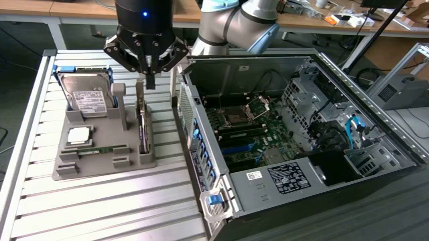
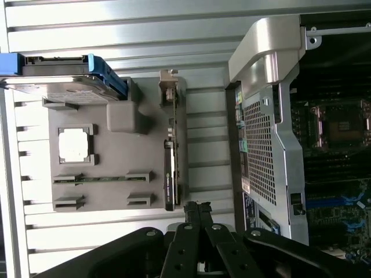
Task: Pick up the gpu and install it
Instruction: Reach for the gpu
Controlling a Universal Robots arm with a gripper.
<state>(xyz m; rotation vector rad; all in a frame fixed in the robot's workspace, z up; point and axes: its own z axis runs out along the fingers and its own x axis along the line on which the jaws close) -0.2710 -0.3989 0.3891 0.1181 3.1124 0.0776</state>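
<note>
Grey plastic holder (image 1: 100,160) on the slatted metal worktop (image 1: 100,206) has the gpu (image 1: 142,128) standing on its edge in the slot nearest the open computer case (image 1: 234,75), so as far as we can see it hasn't been picked up yet. The hand (image 1: 150,80) hangs above the near half of the card, a little to its case side, fingers pressed together, pinching nothing and clear of the card's top edge. From the wrist view we look straight down the closed fingertips at the dark strip of the gpu (image 2: 169,174) in its groove. Inside the case, the motherboard (image 1: 254,130) sits bare with no card plugged in. So we'd say we're at the very start: grasp, lift and install are all left to do.
</note>
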